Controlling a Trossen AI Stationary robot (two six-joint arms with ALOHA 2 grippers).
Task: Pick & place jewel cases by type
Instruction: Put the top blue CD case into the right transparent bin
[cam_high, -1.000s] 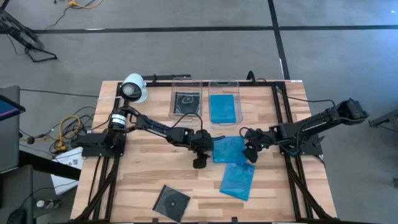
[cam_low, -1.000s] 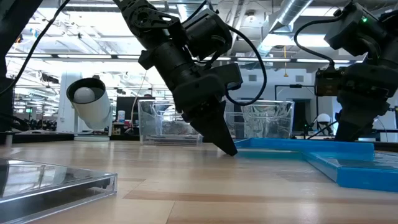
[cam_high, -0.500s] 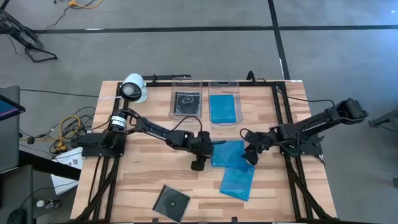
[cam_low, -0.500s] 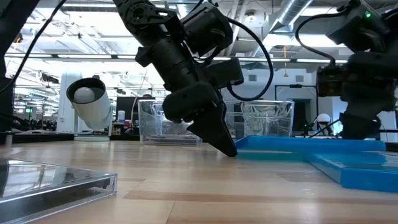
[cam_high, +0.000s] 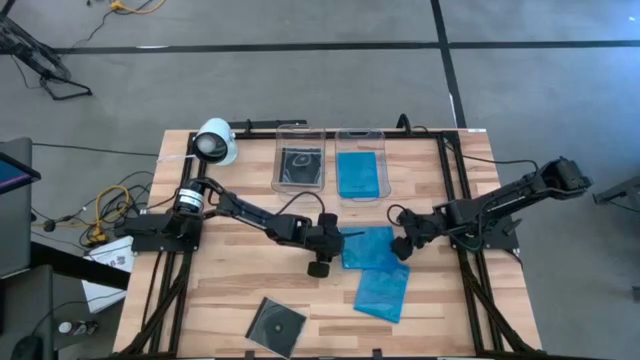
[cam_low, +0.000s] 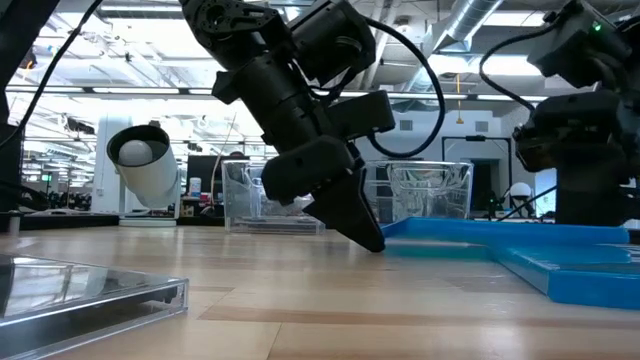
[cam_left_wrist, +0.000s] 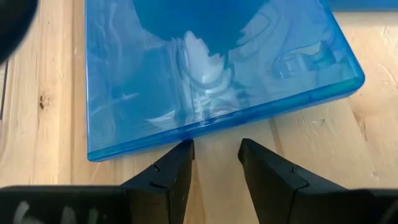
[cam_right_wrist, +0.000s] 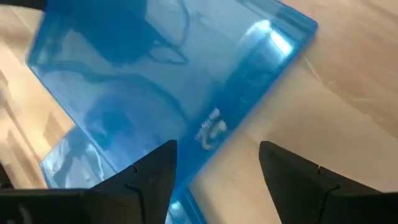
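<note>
A translucent blue jewel case lies flat on the wood mid-table, its near edge over a second blue case. My left gripper is low at its left edge, open by a narrow gap. My right gripper is part open at the case's right edge, one finger over the lid and one over bare wood. I cannot tell whether it touches. A clear/black case lies near the front edge. My left gripper slants down from the table's left, its fingertips at the blue case's left edge. One fingertip meets that edge at table height; nothing is between the fingers. The case lies flat on the wood.
Two clear tubs stand at the far edge. The left tub holds a black case and the right tub a blue one. A white cylinder lies at the far left. Cables run along both table sides.
My left gripper has rolled slightly about its wrist while its tip has stayed at the blue case's left edge. My right gripper has shifted a little toward the case's right edge.
</note>
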